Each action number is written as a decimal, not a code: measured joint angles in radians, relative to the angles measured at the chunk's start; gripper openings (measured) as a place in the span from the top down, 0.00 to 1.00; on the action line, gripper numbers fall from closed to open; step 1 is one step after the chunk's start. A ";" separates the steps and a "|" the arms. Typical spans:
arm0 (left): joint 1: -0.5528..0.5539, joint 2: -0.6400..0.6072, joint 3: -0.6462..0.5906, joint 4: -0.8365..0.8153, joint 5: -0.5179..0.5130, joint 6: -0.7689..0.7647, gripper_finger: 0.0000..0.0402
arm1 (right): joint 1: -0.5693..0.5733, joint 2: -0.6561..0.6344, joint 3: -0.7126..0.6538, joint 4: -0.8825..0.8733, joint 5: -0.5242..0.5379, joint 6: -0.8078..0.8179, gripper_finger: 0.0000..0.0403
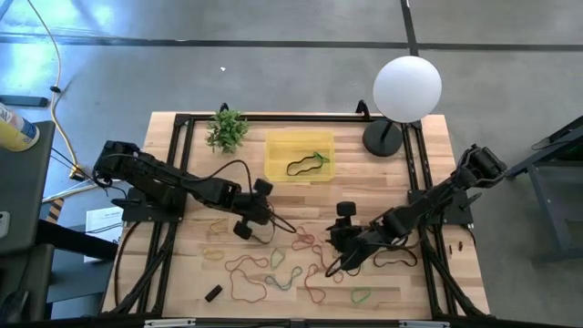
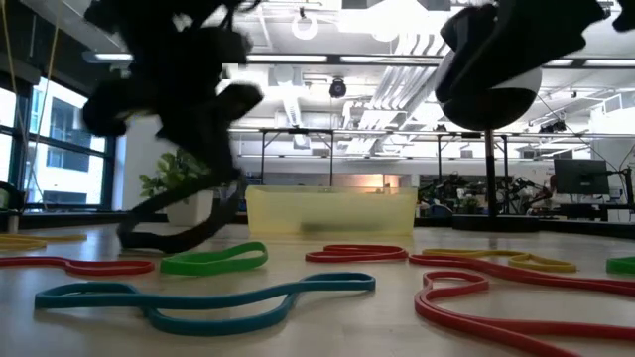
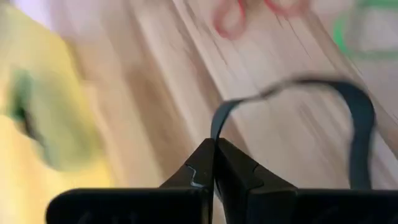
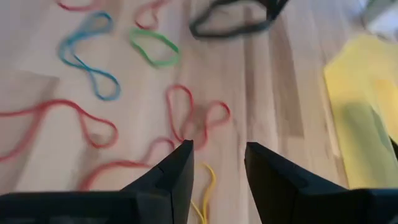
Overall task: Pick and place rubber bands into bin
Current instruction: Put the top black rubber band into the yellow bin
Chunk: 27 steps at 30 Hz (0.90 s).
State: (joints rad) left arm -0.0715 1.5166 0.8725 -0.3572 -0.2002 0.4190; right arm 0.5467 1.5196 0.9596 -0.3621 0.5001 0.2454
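The yellow bin (image 1: 273,146) sits at the table's far middle with a black and a green band in it. Several loose rubber bands lie on the near half of the wooden table: red (image 4: 193,115), green (image 4: 152,46), blue (image 4: 90,59), yellow (image 4: 208,186). My left gripper (image 1: 262,219) is shut on a black rubber band (image 3: 357,124), left of the table's middle. My right gripper (image 4: 217,162) stands open above the red and yellow bands, right of the middle, and touches nothing. My left gripper pinches the black band between its two fingertips (image 3: 233,171), at one point on the loop (image 3: 214,127). The fingers slant down from the table's left. The rest of the loop (image 2: 174,233) hangs slack below them; whether its low end touches the table I cannot tell.
A green plant (image 1: 226,130) stands left of the bin and a white globe lamp (image 1: 407,88) stands to its right. A small black block (image 1: 213,293) lies near the front edge. A black frame (image 1: 182,123) runs along the table's sides.
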 joint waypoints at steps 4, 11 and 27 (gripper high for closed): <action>0.012 0.000 0.101 -0.012 -0.076 0.095 1.00 | 0.009 0.000 0.000 -0.047 0.035 0.037 0.67; 0.135 0.000 0.249 -0.021 -0.084 0.209 1.00 | 0.023 0.000 0.000 -0.065 0.068 0.058 0.67; 0.520 0.011 0.310 -0.034 0.062 0.258 1.00 | 0.032 0.000 0.000 -0.084 0.141 0.063 0.67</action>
State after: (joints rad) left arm 0.4480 1.5280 1.1821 -0.3917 -0.1381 0.6765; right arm 0.5783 1.5196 0.9596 -0.4462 0.6407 0.3087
